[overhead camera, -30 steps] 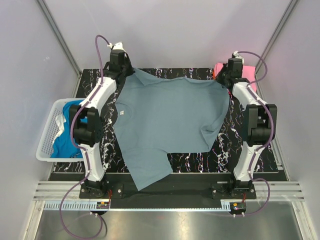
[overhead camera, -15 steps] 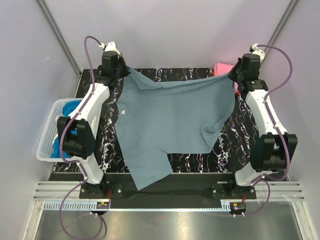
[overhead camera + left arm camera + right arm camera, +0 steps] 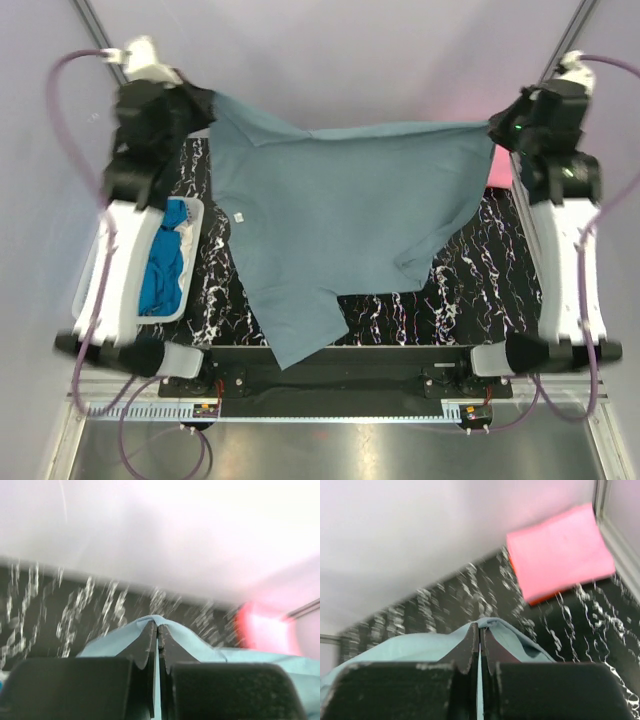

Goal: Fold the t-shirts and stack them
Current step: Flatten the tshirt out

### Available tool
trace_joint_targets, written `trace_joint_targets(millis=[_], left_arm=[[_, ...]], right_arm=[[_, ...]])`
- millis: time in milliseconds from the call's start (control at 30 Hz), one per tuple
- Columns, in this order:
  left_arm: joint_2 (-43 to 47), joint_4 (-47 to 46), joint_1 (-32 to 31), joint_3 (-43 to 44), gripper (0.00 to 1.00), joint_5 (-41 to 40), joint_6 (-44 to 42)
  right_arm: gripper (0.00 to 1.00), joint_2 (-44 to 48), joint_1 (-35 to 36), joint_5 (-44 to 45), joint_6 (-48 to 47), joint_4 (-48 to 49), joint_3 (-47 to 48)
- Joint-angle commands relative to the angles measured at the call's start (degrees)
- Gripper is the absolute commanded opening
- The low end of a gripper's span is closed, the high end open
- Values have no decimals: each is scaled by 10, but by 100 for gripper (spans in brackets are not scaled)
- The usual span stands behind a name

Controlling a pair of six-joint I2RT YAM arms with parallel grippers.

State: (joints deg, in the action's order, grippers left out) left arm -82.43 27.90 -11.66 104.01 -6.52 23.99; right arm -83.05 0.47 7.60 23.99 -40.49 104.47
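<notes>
Top external view showed the grey-blue t-shirt (image 3: 350,220) held up by its far edge, stretched between both arms and draping toward the near side of the counter (image 3: 470,280). Left jaws were clamped tight on the far-left corner and right jaws on the far-right corner, each pinching a thin fold of cloth. Keeping that edge taut probably served to spread the shirt flat for folding. A folded pink t-shirt (image 3: 557,550) lay at the far right, likely the stack's start. Blue t-shirts (image 3: 160,270) waited in the basket (image 3: 198,215) at left.

Black marbled table (image 3: 470,290) — white mesh basket (image 3: 197,228) at left, folded pink t-shirt (image 3: 559,550) far right
</notes>
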Motion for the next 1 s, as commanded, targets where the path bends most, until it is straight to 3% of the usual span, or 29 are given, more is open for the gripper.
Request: trace_joint_targets(millis=[0, 167, 333, 467, 633, 833, 967], left_arm=[[162, -3, 3, 56, 0, 3, 19], [287, -4, 3, 28, 0, 55, 71], [358, 41, 3, 72, 0, 94, 73], [371, 94, 3, 128, 0, 109, 60], [350, 143, 4, 174, 0, 104, 40], [283, 67, 3, 75, 0, 66, 0], [207, -9, 3, -2, 0, 26, -37]], right_arm=[[0, 132, -1, -19, 19, -129, 113], [0, 235, -3, -66, 30, -216, 171], [0, 298, -1, -103, 46, -298, 243], [0, 344, -1, -97, 63, -299, 254], [0, 331, -1, -64, 56, -319, 304], [0, 285, 23, 63, 12, -148, 103], [0, 237, 23, 76, -12, -21, -7]])
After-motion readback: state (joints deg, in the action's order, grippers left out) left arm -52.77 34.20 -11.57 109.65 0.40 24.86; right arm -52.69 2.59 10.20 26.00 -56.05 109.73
